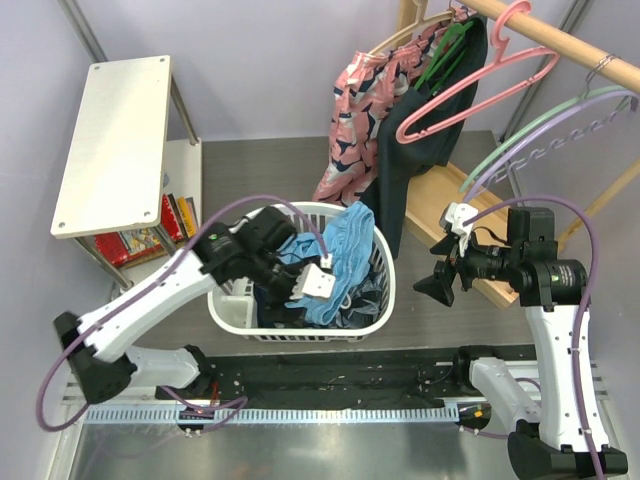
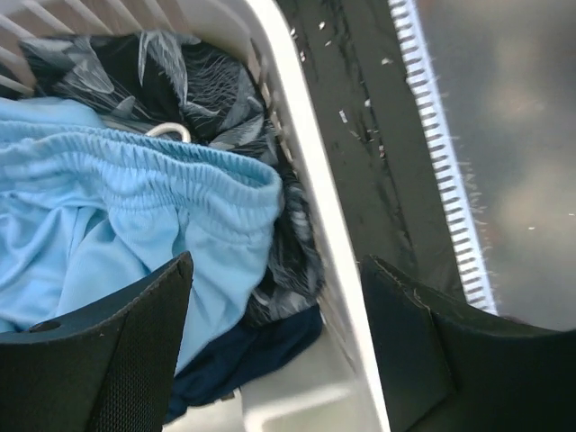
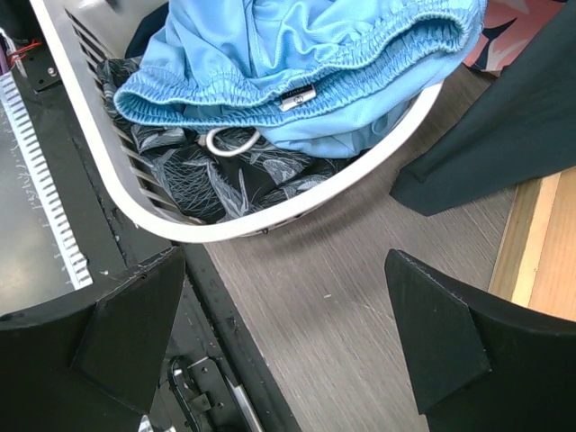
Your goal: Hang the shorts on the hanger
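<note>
The light blue shorts (image 1: pixel 345 250) lie bunched in a white laundry basket (image 1: pixel 228 310), on top of dark patterned clothes. My left gripper (image 1: pixel 283 297) is open and empty, above the basket's near side. In the left wrist view the shorts (image 2: pixel 135 207) lie between and beyond my open gripper (image 2: pixel 279 351), close to the left finger. A white drawstring loop (image 2: pixel 171 132) shows at the waistband. My right gripper (image 1: pixel 437 283) is open and empty over the table, right of the basket. The right wrist view shows the shorts (image 3: pixel 297 63). The pink hanger (image 1: pixel 470 85) hangs on the wooden rod (image 1: pixel 570 45).
A pink patterned garment (image 1: pixel 355 110) and a dark navy garment (image 1: pixel 420 150) hang left of the pink hanger. A pale green and lavender hanger (image 1: pixel 540 140) hangs further right. A white shelf unit (image 1: pixel 115 140) stands at the left. The basket rim (image 2: pixel 315 198) runs between my left fingers.
</note>
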`<state>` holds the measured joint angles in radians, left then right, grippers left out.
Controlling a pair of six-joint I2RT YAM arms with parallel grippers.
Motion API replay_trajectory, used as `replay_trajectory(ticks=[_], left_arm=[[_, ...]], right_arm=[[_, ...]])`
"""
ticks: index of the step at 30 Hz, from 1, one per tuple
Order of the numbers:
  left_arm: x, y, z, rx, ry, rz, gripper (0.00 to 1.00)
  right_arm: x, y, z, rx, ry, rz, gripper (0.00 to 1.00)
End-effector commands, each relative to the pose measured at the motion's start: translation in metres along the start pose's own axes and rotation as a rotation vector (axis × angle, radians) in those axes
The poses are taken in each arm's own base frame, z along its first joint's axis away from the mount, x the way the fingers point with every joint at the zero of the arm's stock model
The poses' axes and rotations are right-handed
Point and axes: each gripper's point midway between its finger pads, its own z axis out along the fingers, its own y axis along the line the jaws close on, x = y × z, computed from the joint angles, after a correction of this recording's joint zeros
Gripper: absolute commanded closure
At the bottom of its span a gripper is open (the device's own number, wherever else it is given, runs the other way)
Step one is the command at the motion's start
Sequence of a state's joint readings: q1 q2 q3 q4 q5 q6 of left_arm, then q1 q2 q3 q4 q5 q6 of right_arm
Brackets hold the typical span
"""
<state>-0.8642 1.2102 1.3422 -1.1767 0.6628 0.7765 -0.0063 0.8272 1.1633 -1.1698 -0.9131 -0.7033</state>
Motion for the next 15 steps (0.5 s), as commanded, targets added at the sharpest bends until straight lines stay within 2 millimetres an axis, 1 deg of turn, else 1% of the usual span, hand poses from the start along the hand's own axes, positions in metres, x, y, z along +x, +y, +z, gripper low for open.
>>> replay_trajectory(ticks=[1,3,6,7,8,10,12,13,15], left_arm=[[0.01,0.035,0.038,-0.048,0.051,0.059,0.26],[0.011,0.041,0.05,-0.058,0.057,0.079,0.26],[0.012,0.049,0.058,-0.071,0.057,0.079,0.3],[0.016,0.051,0.062,-0.064,0.071,0.072,0.32],[0.02,0.051,0.065,-0.057,0.081,0.076,0.36],[0.026,0.051,0.07,-0.042,0.095,0.089,0.37],[0.03,0.046,0.074,-0.018,0.092,0.099,0.34],[0.031,0.042,0.077,-0.001,0.09,0.096,0.29],[0.032,0.037,0.08,0.019,0.095,0.095,0.28]], right_arm=[[-0.004,-0.005,-0.003,0.022,0.008,-0.042,0.02],[-0.002,-0.006,-0.003,0.026,0.017,-0.045,0.02],[-0.002,-0.005,-0.004,0.026,0.022,-0.043,0.02],[-0.004,0.0,-0.002,0.004,0.022,-0.056,0.02],[-0.003,0.0,-0.002,0.003,0.024,-0.056,0.02],[-0.004,0.0,-0.002,0.005,0.021,-0.058,0.02],[-0.003,0.0,-0.002,0.003,0.024,-0.055,0.02],[-0.004,-0.001,-0.002,0.004,0.022,-0.057,0.02],[-0.002,-0.001,0.0,0.002,0.026,-0.054,0.02]])
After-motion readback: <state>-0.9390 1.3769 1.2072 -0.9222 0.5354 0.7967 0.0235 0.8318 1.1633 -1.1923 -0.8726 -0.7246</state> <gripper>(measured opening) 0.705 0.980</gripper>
